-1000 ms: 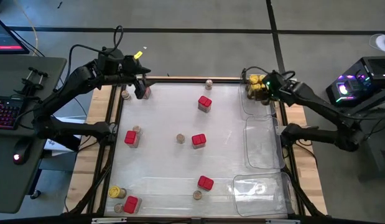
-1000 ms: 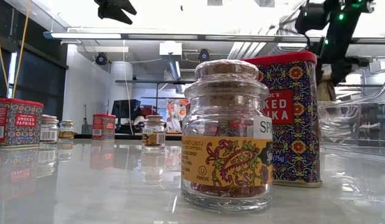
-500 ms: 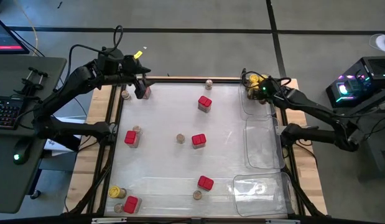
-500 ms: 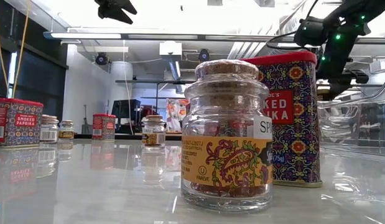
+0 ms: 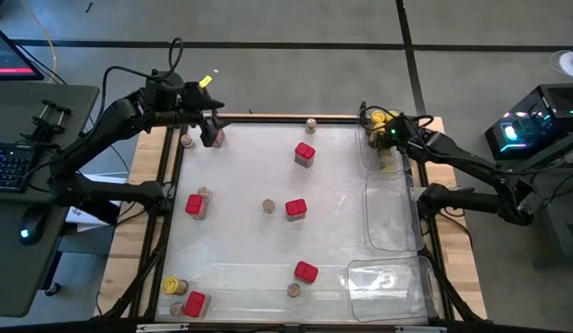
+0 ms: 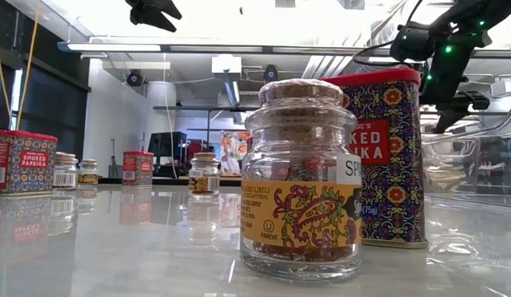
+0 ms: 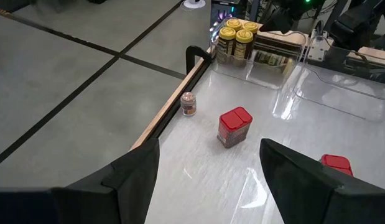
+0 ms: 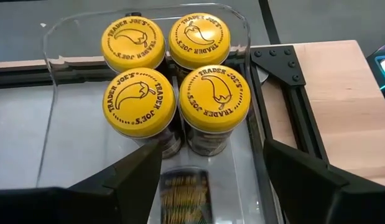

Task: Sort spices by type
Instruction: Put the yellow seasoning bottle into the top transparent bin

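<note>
While the right pincer hangs with its fingers spread and empty above the far right corner of the desk, four yellow-lidded jars stand bunched two by two in the clear tray directly beneath it, their lids touching or nearly so. The left pincer sits at the far left corner, its fingers likewise apart and holding nothing, with a small grey-topped jar just beside it. Across the white surface the red tins lie well apart: one toward the far middle, one at the left with a small jar touching or just beside it, one near the centre, one toward the near edge and one at the near left corner. A fifth yellow-lidded jar stands next to that last tin. More small jars are scattered about: one by the far rim, one at the centre, one close to the near red tin. In the low view a cork-topped jar stands upright in front of a red paprika tin.
</note>
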Motion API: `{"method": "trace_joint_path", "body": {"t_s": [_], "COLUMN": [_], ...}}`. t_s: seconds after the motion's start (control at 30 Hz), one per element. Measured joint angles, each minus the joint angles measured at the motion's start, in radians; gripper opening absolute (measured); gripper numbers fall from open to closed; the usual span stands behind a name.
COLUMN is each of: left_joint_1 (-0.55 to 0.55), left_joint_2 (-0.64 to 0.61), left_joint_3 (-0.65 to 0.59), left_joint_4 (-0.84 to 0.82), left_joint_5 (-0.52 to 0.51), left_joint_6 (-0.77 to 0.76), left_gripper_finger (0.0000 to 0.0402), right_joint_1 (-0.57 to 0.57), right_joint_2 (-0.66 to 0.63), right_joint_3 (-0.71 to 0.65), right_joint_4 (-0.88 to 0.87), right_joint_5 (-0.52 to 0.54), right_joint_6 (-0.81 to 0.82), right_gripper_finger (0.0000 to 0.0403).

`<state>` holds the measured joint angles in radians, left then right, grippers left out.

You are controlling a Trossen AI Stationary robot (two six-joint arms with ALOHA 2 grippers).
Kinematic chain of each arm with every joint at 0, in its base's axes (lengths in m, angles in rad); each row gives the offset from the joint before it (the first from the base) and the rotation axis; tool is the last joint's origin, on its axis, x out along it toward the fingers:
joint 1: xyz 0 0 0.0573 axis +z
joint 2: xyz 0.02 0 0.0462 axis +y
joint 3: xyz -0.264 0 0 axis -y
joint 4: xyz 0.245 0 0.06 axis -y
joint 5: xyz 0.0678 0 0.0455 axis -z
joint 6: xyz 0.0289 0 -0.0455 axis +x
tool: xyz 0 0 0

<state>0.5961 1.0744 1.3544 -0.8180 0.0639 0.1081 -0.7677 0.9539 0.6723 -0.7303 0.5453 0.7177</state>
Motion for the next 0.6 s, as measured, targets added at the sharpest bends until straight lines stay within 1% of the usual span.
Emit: {"method": "trace_joint_path", "body": {"t_s": [0.1,0.17,0.27,0.37,0.47,0.53,0.6], "left_joint_1": [0.0,0.0,0.0,0.0,0.0,0.0,0.0], "left_joint_2": [0.0,0.0,0.0,0.0,0.0,0.0,0.0], "left_joint_3": [0.0,0.0,0.0,0.0,0.0,0.0,0.0], "left_joint_4": [0.0,0.0,0.0,0.0,0.002,0.009,0.01], "left_joint_5": [0.0,0.0,0.0,0.0,0.0,0.0,0.0], "left_joint_6": [0.0,0.0,0.0,0.0,0.0,0.0,0.0], "left_gripper_finger": [0.0265,0.0265,0.0265,0.0265,0.0265,0.0265,0.0265], "right_joint_1": [0.0,0.0,0.0,0.0,-0.012,-0.018,-0.018], "right_joint_2": [0.0,0.0,0.0,0.01,0.053,0.1,0.163], "right_joint_3": [0.021,0.052,0.136,0.205,0.223,0.224,0.224], "right_joint_4": [-0.006,-0.018,-0.087,-0.208,-0.287,-0.291,-0.29], "right_joint_5": [-0.009,-0.045,-0.141,-0.279,-0.41,-0.464,-0.475], "right_joint_6": [-0.005,-0.03,-0.061,0.001,0.042,0.043,0.042], "right_gripper_finger": [0.0278,0.0278,0.0279,0.0279,0.0279,0.0279,0.0279]}}
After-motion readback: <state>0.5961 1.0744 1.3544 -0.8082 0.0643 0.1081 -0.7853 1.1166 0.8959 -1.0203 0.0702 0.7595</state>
